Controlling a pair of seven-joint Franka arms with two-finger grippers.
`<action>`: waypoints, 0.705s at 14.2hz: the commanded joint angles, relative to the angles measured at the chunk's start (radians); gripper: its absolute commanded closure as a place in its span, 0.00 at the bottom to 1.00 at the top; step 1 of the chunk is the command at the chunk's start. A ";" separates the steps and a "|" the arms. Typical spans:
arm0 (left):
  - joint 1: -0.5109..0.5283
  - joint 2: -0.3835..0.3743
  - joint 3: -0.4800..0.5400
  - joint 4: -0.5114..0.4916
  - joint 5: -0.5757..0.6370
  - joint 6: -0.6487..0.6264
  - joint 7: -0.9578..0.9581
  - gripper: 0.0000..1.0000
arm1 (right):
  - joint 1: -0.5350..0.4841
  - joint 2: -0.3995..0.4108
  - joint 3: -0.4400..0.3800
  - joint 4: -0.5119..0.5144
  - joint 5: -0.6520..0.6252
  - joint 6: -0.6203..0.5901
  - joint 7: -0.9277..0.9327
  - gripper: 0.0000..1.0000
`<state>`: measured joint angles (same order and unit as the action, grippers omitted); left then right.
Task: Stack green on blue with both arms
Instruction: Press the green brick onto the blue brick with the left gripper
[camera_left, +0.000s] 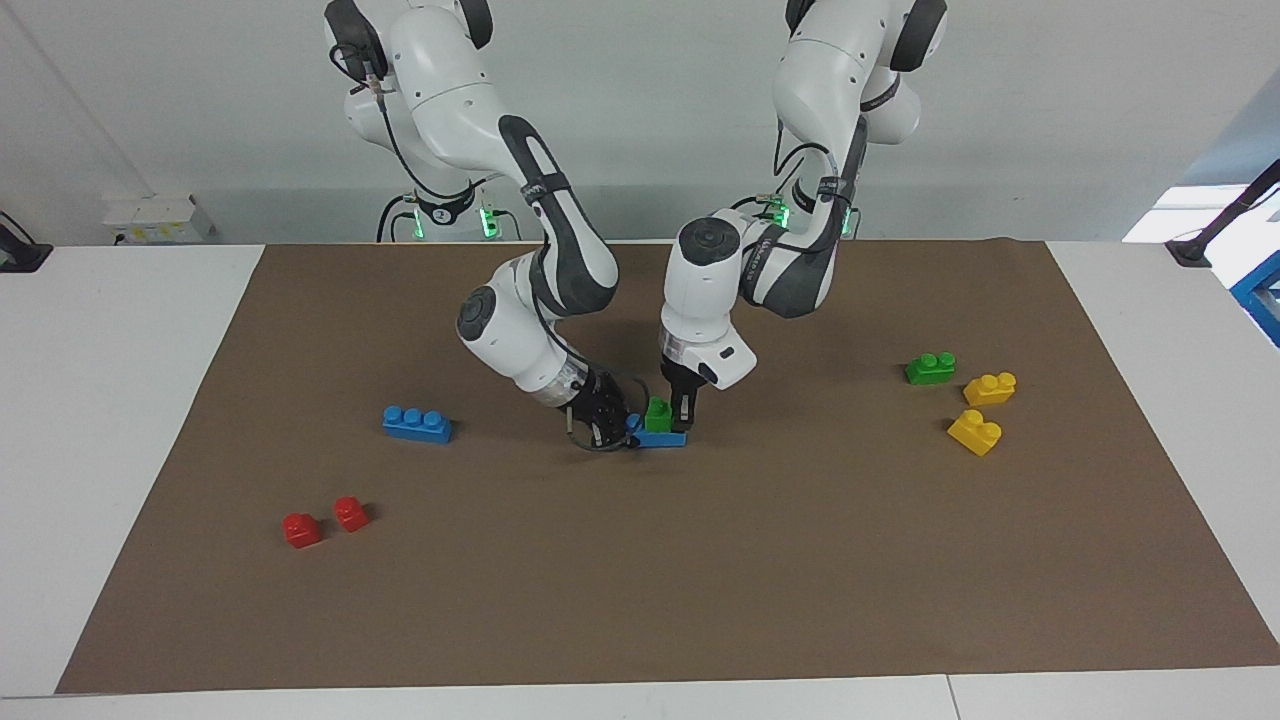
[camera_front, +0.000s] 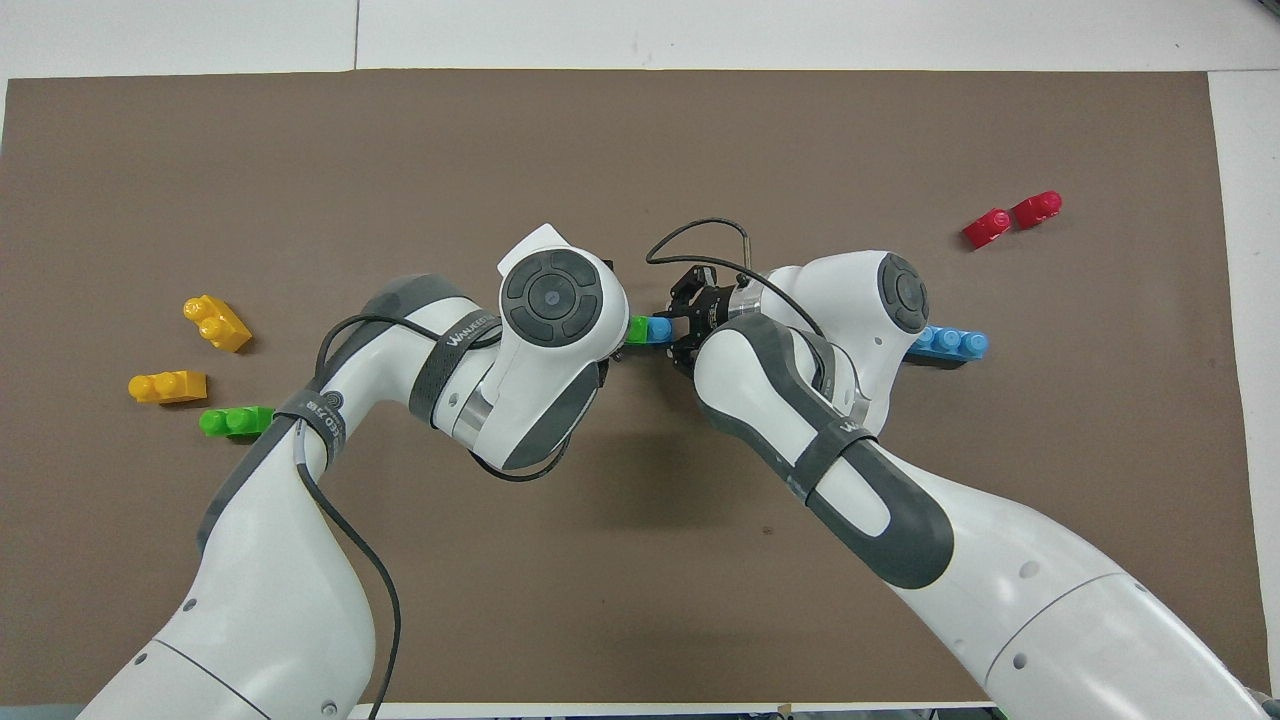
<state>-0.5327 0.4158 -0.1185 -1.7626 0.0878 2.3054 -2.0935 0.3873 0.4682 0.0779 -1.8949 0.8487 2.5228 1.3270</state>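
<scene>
A green brick (camera_left: 657, 412) sits on top of a blue brick (camera_left: 662, 437) in the middle of the brown mat (camera_left: 700, 560). My left gripper (camera_left: 675, 414) comes down from above and is shut on the green brick. My right gripper (camera_left: 612, 432) reaches in low from the right arm's end and is shut on the end of the blue brick. In the overhead view the green brick (camera_front: 635, 328) and blue brick (camera_front: 658, 328) show between the two wrists. The right gripper (camera_front: 682, 327) shows there; the left gripper is hidden under its own wrist.
A second blue brick (camera_left: 417, 423) and two red bricks (camera_left: 301, 529) lie toward the right arm's end. A second green brick (camera_left: 929, 368) and two yellow bricks (camera_left: 975, 432) lie toward the left arm's end.
</scene>
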 joint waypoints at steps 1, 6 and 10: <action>-0.012 0.014 0.020 -0.029 0.035 0.057 -0.008 1.00 | -0.001 -0.016 0.002 -0.021 0.033 0.008 -0.035 1.00; -0.015 0.008 0.020 -0.018 0.037 0.035 0.000 0.00 | -0.001 -0.019 0.002 -0.032 0.033 0.013 -0.037 1.00; 0.011 -0.077 0.019 -0.026 0.035 -0.047 0.079 0.00 | -0.001 -0.019 0.002 -0.039 0.033 0.021 -0.043 0.75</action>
<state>-0.5314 0.4087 -0.1073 -1.7670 0.1030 2.3135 -2.0630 0.3873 0.4673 0.0779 -1.8966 0.8494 2.5237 1.3261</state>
